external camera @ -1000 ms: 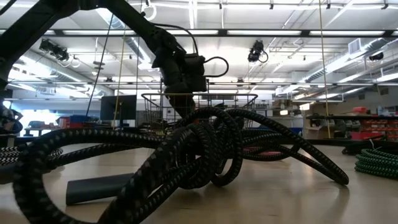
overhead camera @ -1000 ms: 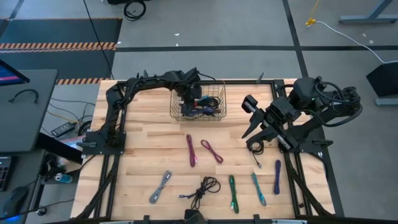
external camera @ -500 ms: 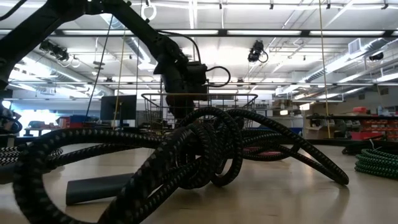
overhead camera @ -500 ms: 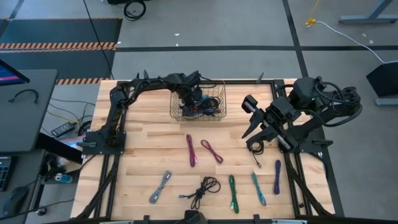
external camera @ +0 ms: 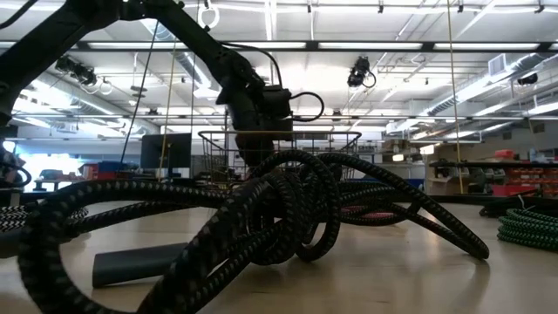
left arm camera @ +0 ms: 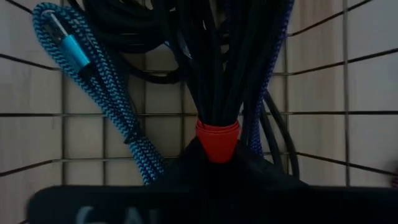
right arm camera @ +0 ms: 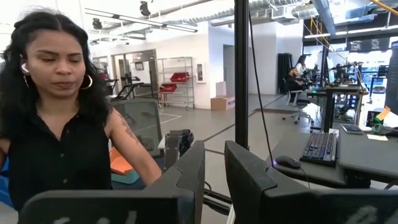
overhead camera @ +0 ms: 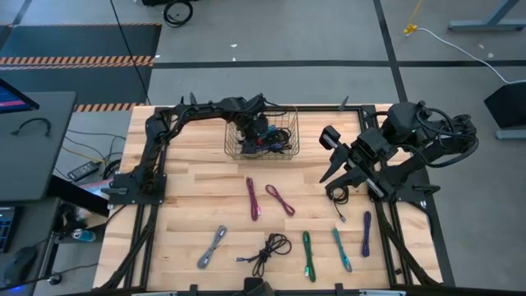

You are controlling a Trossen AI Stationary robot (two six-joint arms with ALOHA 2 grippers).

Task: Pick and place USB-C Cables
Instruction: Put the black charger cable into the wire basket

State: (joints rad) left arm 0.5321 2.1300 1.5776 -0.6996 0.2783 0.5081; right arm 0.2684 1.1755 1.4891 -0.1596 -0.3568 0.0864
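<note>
My left gripper (overhead camera: 261,131) reaches down into the wire basket (overhead camera: 289,122) at the table's far side and is shut on a black USB-C cable bundle (left arm camera: 214,68) bound by a red band. A blue braided cable (left arm camera: 93,74) and a dark purple one (left arm camera: 268,68) lie on the basket's floor beside it. On the table lie two magenta cables (overhead camera: 252,198) (overhead camera: 280,200), a grey one (overhead camera: 212,247), a black coil (overhead camera: 272,246), a green one (overhead camera: 307,254), a teal one (overhead camera: 341,248) and a purple one (overhead camera: 366,233). My right gripper (overhead camera: 335,174) waits open at the table's right. My left gripper holds the black cable bundle at its red-banded end (left arm camera: 217,138), pinched between the two fingers, which come from above and point down into the basket. The strands fan out from the band over the basket's wire floor and the other cables. The fingers themselves are dark and hardly show.
A small black cable (overhead camera: 339,212) lies by the right arm's base. In the low view the black coil (external camera: 279,209) fills the foreground, with the basket (external camera: 331,133) behind it. A person (right arm camera: 62,124) shows in the right wrist view, beyond the table. Bare wood lies between basket and cables.
My left gripper has gone down deeper into the basket with the black cable, shifting slightly toward the table's right, and is still moving slowly. My right arm has not moved.
</note>
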